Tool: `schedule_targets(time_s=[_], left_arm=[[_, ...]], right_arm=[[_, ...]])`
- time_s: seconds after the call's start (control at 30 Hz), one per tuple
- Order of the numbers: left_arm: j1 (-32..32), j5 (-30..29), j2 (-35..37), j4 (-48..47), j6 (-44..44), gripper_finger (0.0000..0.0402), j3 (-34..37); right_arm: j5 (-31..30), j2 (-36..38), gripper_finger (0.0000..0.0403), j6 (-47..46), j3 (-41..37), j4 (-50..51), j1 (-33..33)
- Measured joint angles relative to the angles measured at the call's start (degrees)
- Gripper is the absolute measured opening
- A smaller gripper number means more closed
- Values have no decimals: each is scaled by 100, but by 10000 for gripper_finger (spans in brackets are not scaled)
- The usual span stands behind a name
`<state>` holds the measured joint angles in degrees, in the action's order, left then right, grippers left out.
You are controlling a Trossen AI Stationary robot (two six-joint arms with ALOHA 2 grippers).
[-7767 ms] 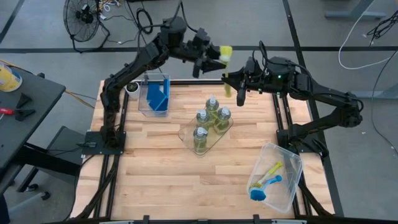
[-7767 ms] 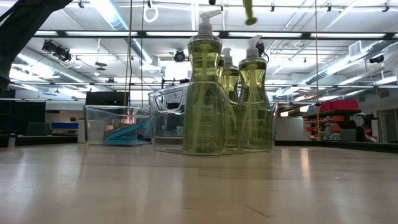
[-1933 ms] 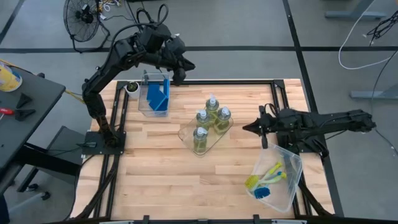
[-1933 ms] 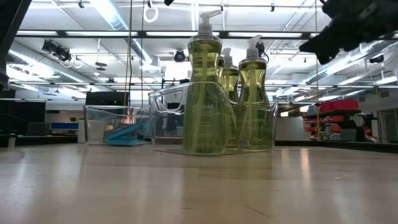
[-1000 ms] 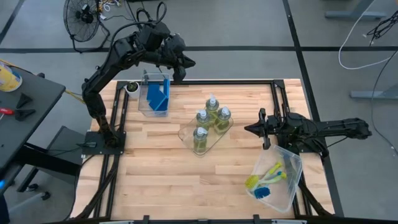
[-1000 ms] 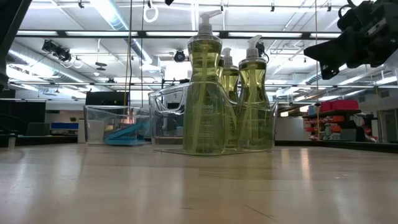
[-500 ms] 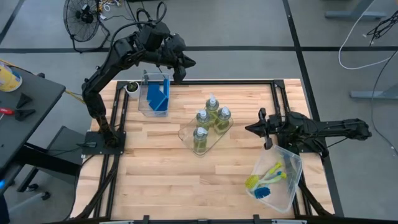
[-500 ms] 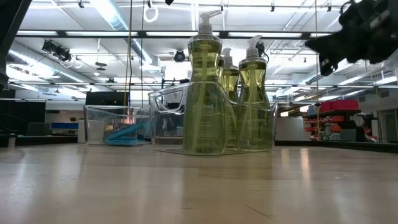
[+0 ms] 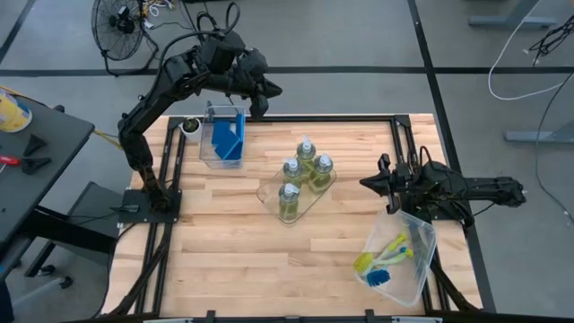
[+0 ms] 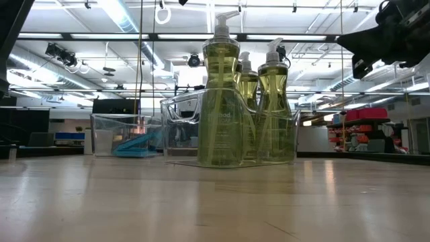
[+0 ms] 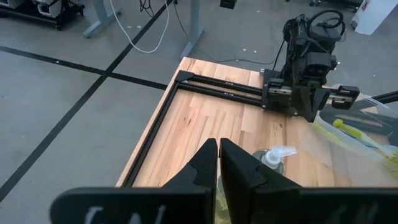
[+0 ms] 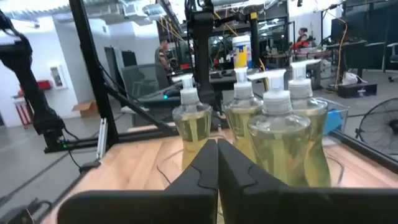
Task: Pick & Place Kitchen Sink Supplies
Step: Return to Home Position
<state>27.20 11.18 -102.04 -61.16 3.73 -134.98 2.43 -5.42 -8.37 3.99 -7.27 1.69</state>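
A pale wooden plank worktop point(image 9: 233, 242) is carrying everything, with a black rail frame point(image 9: 314, 117) running along its far edge and down both sides. A clear flat tray point(image 9: 268, 191) is sitting near its middle. One clear bin point(image 9: 207, 153) is standing by the far left corner, a small round object point(image 9: 190, 126) just beside it. A second clear bin point(image 9: 420, 235) is lying askew at the near right edge, over the side rail.
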Motion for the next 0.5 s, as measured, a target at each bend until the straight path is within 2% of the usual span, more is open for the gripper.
schedule_targets(time_s=[0.23,0.5], left_arm=[[0,0,0,132,2,21,0],[0,0,0,443,1,21,-1]], right_arm=[[14,314,0,247,0,484,0],[170,333,0,436,0,729,0]])
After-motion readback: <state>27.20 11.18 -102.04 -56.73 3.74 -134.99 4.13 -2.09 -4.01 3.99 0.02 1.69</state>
